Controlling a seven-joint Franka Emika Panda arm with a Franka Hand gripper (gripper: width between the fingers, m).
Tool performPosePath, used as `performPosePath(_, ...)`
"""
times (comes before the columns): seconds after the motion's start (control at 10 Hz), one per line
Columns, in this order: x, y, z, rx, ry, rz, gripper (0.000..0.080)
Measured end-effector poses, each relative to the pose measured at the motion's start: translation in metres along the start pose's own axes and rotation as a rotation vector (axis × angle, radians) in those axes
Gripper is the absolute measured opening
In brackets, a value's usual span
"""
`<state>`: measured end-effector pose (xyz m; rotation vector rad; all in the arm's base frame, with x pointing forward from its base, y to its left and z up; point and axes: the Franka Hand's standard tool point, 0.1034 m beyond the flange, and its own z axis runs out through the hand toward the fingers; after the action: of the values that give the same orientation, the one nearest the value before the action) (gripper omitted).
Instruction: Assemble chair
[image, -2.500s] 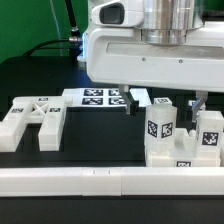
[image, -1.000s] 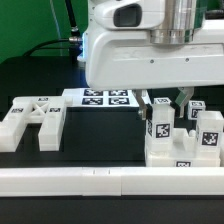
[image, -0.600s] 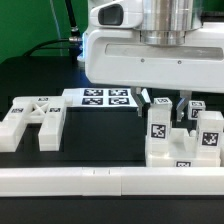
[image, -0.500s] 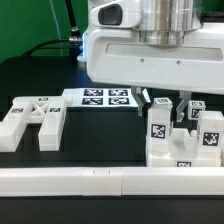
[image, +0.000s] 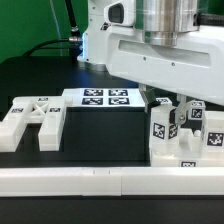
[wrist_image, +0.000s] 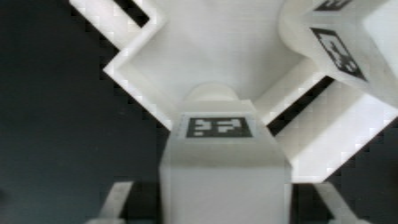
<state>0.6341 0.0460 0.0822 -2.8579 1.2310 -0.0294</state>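
The chair parts are white blocks with black-and-white tags. A cluster of upright tagged pieces (image: 163, 128) stands at the exterior view's right on a white slab (image: 185, 158). A flat forked piece (image: 30, 120) lies at the left. My gripper (image: 174, 104) hangs over the cluster, its fingers on either side of the front upright piece. In the wrist view my gripper (wrist_image: 221, 205) straddles a white tagged bar (wrist_image: 219, 125). One fingertip (wrist_image: 121, 200) shows on each side. The jaws are closed on the bar, most likely gripping it. Angled white chair parts (wrist_image: 160, 60) lie beyond the bar.
The marker board (image: 100, 98) lies on the black table behind the forked piece. A long plain white rail (image: 100, 181) runs along the front edge. The big white robot body (image: 150, 45) fills the top of the exterior view and hides the back right.
The arm has turned in place, and the fingers now sit closer together over the cluster. The cluster appears shifted slightly right. The forked piece has not moved.
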Motion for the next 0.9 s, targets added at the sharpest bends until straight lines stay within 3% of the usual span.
performPosePath(0.1,-0.0004,0.0001,0.0003,0.0,-0.001,-0.022,0.0384)
performPosePath(0.2,-0.0004,0.0001,0.0002,-0.002,0.001,-0.072,0.0575)
performPosePath(0.3,-0.0004,-0.0001,0.0,-0.005,0.003,-0.179,0.0626)
performPosePath(0.9,0.0032,0.0021,0.0006,-0.01,0.011,-0.75,0.0649)
